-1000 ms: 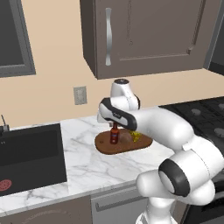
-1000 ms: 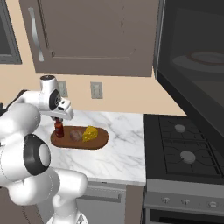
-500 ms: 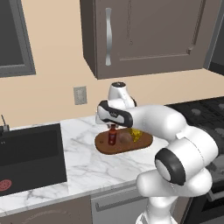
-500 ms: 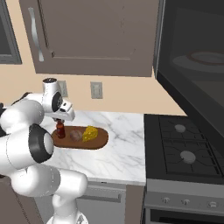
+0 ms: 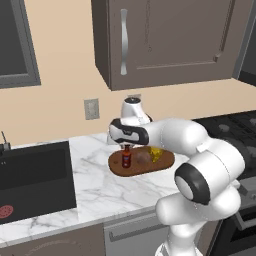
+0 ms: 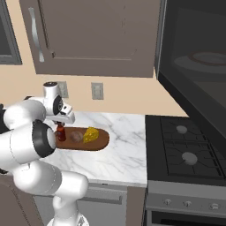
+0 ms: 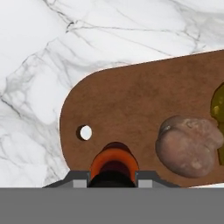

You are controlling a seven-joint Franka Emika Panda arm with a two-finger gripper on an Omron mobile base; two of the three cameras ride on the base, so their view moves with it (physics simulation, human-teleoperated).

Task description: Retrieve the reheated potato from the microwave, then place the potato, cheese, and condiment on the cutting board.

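Gripper: we see our gripper (image 7: 113,180) clamped on the condiment (image 5: 126,156), pointing straight down over the cutting board (image 5: 166,162).
Condiment: upright on the board directly under the hand, seemingly resting on it.
Potato (image 7: 189,145): on the board, just beside the gripper.
Cheese (image 6: 91,134): on the board, beyond the potato.
Microwave (image 6: 196,66): door closed, no potato visible inside.
Left: we judge only the release remains.
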